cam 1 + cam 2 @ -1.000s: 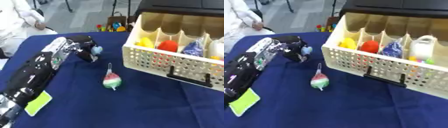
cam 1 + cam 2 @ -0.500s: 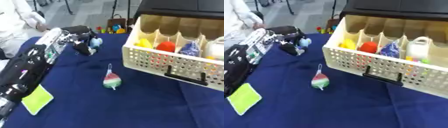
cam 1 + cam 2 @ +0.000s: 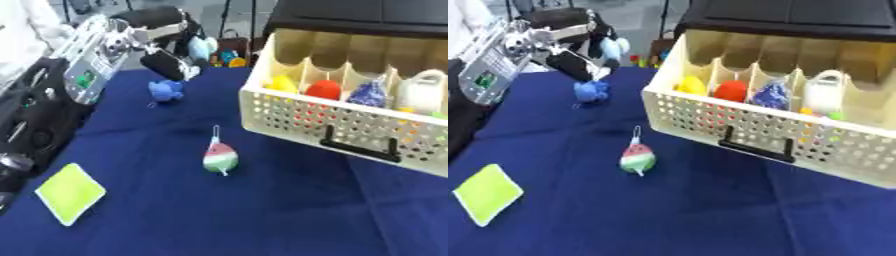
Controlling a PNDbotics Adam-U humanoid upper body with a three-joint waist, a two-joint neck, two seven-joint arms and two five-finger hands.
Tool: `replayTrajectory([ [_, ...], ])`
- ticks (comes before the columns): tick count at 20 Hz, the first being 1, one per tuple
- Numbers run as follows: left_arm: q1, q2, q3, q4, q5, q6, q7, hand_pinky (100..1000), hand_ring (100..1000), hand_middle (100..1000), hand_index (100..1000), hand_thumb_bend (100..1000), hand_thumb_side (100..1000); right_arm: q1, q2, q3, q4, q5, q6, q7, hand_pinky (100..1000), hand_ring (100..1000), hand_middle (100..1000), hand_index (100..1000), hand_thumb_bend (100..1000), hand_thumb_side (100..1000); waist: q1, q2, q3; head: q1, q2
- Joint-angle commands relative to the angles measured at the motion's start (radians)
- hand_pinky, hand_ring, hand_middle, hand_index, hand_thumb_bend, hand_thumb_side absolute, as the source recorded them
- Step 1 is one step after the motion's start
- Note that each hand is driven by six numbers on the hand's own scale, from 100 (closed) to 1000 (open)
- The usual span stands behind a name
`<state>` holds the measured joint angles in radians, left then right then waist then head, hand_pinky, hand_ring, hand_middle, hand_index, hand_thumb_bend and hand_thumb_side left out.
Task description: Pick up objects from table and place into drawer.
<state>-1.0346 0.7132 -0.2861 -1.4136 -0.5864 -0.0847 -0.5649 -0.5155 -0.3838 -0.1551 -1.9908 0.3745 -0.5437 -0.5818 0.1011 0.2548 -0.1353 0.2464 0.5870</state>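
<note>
My left hand is raised over the far left of the blue table, its fingers curled round a small light blue thing. Just below the fingertips a darker blue toy lies on the cloth. A watermelon-slice toy with a cord sits in the middle of the table. The cream drawer with a perforated front and black handle stands open at the right. In its compartments are a yellow thing, a red one, a blue one and a white one.
A yellow-green flat pad lies at the near left beside my left forearm. A black cabinet top overhangs the drawer. Small coloured things stand beyond the table's far edge.
My left hand has risen from the table and moved away toward the far edge with the light blue thing. The darker blue toy now shows on the cloth below it.
</note>
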Motion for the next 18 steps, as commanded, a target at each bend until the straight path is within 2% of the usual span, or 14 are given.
replayTrajectory([
  [1, -0.027, 0.045, 0.019, -0.086, 0.045, -0.012, 0.004, 261, 469, 417, 717, 100, 353, -0.005, -0.028, -0.010, -0.009, -0.014, 0.000, -0.008, 579, 594, 623, 725, 100, 684, -0.005, -0.021, 0.002, -0.009, 0.011],
  [7, -0.046, 0.047, 0.026, -0.229, 0.084, 0.040, -0.039, 264, 467, 411, 714, 100, 311, -0.001, -0.031, -0.011, -0.009, -0.017, 0.002, -0.008, 578, 597, 636, 726, 100, 679, -0.003, -0.040, 0.001, -0.017, 0.020],
  [8, -0.053, 0.044, 0.026, -0.247, 0.088, 0.049, -0.048, 265, 467, 411, 714, 100, 309, -0.001, -0.032, -0.011, -0.009, -0.018, 0.002, -0.009, 578, 599, 640, 726, 100, 727, -0.003, -0.044, -0.001, -0.019, 0.023],
  [9, -0.058, 0.040, 0.025, -0.260, 0.090, 0.056, -0.055, 265, 467, 410, 714, 100, 305, -0.001, -0.033, -0.012, -0.009, -0.018, 0.002, -0.009, 578, 600, 642, 727, 100, 678, -0.003, -0.047, -0.003, -0.020, 0.026],
  [15, -0.092, 0.003, 0.014, -0.288, 0.111, 0.077, -0.081, 267, 466, 406, 712, 100, 306, -0.003, -0.048, -0.019, -0.009, -0.022, 0.002, -0.024, 584, 606, 670, 728, 100, 668, 0.000, -0.072, -0.023, -0.021, 0.053],
  [18, -0.107, -0.016, 0.005, -0.288, 0.122, 0.080, -0.088, 266, 466, 405, 711, 100, 308, -0.005, -0.049, -0.020, -0.009, -0.023, 0.003, -0.028, 585, 607, 677, 728, 100, 668, 0.006, -0.082, -0.031, -0.017, 0.056],
])
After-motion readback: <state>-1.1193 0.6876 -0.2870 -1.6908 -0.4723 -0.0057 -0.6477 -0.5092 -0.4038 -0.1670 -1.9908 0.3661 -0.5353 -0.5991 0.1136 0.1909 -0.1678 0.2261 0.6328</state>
